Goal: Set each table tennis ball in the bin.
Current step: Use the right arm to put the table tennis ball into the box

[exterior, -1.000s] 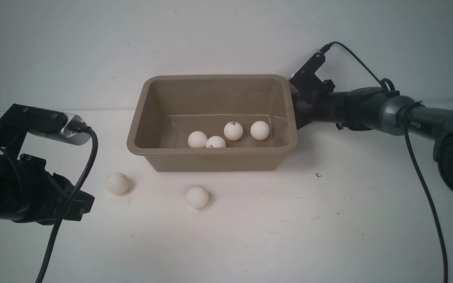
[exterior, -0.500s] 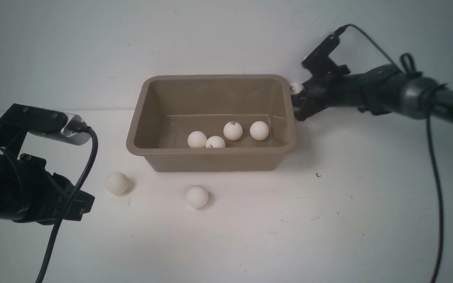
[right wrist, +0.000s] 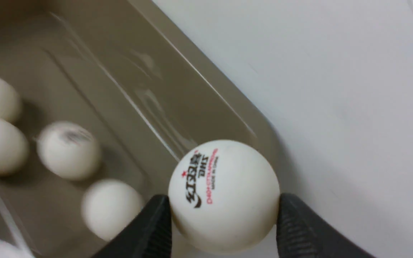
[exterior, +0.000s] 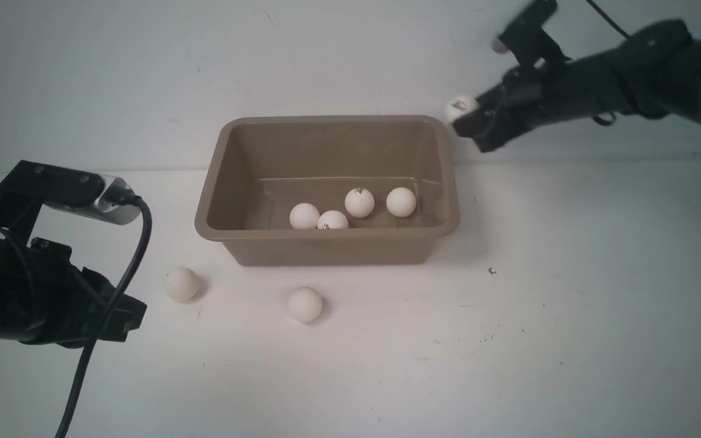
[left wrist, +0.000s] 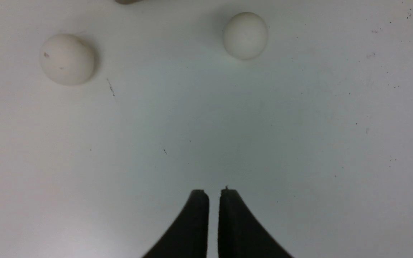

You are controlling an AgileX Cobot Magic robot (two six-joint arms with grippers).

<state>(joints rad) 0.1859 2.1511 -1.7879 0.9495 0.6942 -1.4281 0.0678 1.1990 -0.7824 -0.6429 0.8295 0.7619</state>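
One table tennis ball [right wrist: 223,195] sits clamped in the right hand [exterior: 471,123] above the bin's [exterior: 326,246] far right corner; the left hand [left wrist: 213,191] is pinched together, empty.

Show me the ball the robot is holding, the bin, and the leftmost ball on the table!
held ball [right wrist: 224,195], right wrist view, on its printed middle.
bin [exterior: 253,234], front view, on its near rim.
leftmost table ball [exterior: 181,284], front view, on its middle.
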